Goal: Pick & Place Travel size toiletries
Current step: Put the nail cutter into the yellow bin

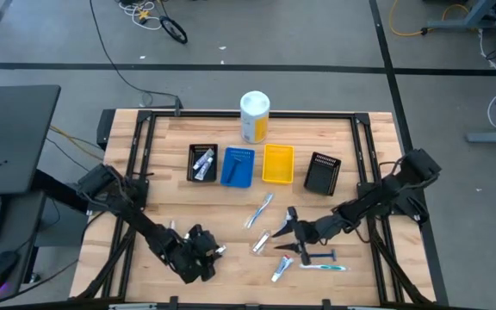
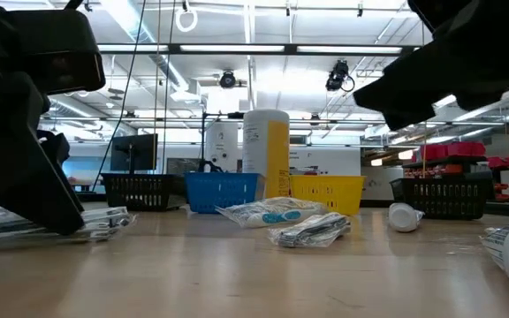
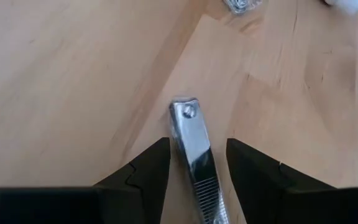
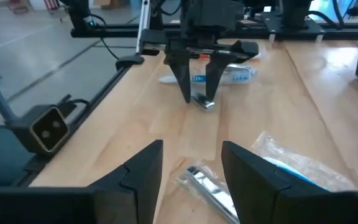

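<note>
The left gripper (image 3: 197, 163) stands over a nail clipper (image 3: 194, 155) near the table's (image 1: 166, 142) front left, fingers (image 3: 148, 168) spread apart on either side of it and not touching its flanks. The clipper is bright polished metal, flat and narrow, with a rivet at its far end and a ribbed file strip along the lever (no writing can be read on it). In the high view it shows as a small pale glint at the gripper's tips (image 1: 220, 251).

The right gripper (image 1: 287, 232) hovers low over the front middle of the table, fingers (image 4: 138, 171) open. Between them lies a wrapped silver item (image 4: 210, 185), and just beside it a clear packet with a blue toothbrush (image 4: 303, 169) inside.

The other toiletries are scattered around it: a slim wrapped pack (image 1: 259, 211) toward the bins, a dark blue razor (image 1: 319, 257), a teal toothbrush (image 1: 324, 267) at the front and a small tube (image 1: 281, 270) beside it.

Along the middle stand four bins: a black bin (image 1: 201, 162) holding silver tubes, a blue bin (image 1: 238, 166) with a blue item in it, a yellow bin (image 1: 278, 164) and another black basket (image 1: 322, 173). Behind them stands a white-and-yellow canister (image 1: 254, 116); its print is too small to read.
</note>
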`<state>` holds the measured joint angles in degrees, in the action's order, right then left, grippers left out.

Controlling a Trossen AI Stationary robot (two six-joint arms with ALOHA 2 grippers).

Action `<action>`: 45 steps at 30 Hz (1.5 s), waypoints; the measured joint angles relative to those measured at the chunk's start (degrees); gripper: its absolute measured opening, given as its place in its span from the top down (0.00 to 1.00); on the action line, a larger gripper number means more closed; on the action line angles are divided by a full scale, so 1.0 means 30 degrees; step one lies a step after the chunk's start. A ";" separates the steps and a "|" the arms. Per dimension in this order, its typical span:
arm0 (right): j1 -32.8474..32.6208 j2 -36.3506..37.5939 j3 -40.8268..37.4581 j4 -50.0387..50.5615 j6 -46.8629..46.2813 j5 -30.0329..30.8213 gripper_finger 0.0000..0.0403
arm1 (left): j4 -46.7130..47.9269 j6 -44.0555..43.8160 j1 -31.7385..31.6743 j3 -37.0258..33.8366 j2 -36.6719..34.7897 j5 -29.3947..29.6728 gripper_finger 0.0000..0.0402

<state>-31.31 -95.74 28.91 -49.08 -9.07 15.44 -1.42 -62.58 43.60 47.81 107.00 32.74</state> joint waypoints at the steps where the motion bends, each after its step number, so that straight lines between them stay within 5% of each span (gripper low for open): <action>1: 0.0007 -0.0158 0.0076 0.0004 0.0025 0.0004 0.57 | 0.0012 0.0163 0.0024 -0.0007 0.0027 0.0112 0.59; 11: 0.0255 -0.0476 0.0196 -0.0042 0.0395 0.0094 0.57 | 0.0046 0.0576 -0.0055 -0.0048 0.0077 0.0718 0.85; 25: 0.0752 -0.2886 0.4006 0.1589 0.3862 0.0511 0.57 | 0.0288 0.9079 -0.2486 0.4647 -0.0093 -0.0186 0.83; 45: 0.0634 -0.2880 0.4291 0.2061 0.4293 0.1109 0.57 | -0.0291 0.9616 -0.4130 0.5464 -0.0152 -0.0228 0.83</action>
<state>-29.41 -104.38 41.78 -42.90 3.81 18.77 -2.30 -33.73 31.21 64.20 106.54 32.06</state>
